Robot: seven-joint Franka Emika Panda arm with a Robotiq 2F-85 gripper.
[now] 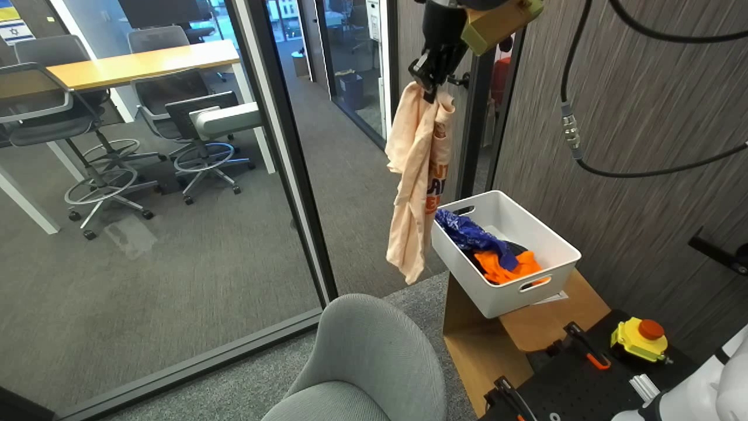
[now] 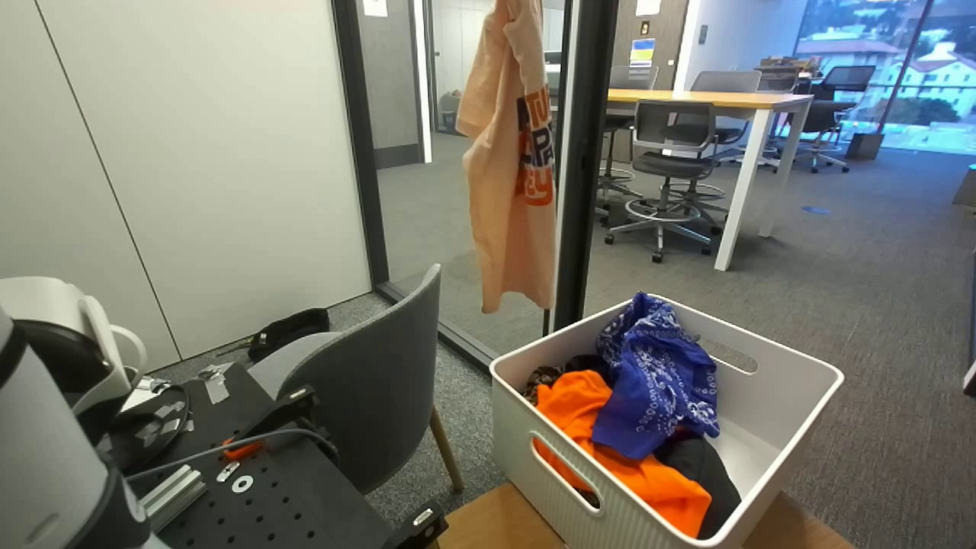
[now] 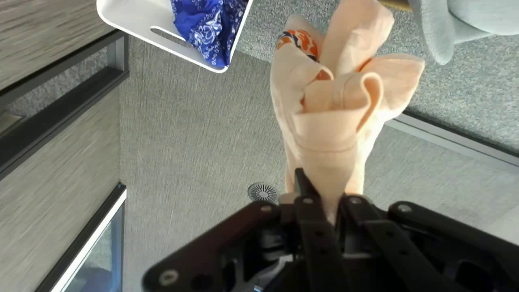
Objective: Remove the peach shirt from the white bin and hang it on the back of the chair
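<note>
The peach shirt (image 1: 412, 175) hangs down in long folds, with orange and dark lettering on one side. It also shows in an exterior view (image 2: 503, 175) and in the wrist view (image 3: 332, 105). My gripper (image 1: 431, 93) is shut on its upper part and holds it in the air. In the wrist view, the gripper (image 3: 326, 194) pinches a bunched fold between its fingers. The white bin (image 1: 511, 297) stands beside and below the shirt; it also shows in an exterior view (image 2: 518, 435). The grey chair (image 1: 385, 333) is lower and nearer the robot base; its back (image 2: 374, 381) stands upright, apart from the shirt.
A blue bandana (image 2: 656, 381) and an orange cloth (image 2: 579, 412) lie in the bin with darker cloth. The bin rests on a wooden stand (image 1: 543, 321). A dark-framed glass wall (image 1: 280, 146) stands behind the chair. A yellow emergency stop (image 1: 640, 339) sits on the black base plate.
</note>
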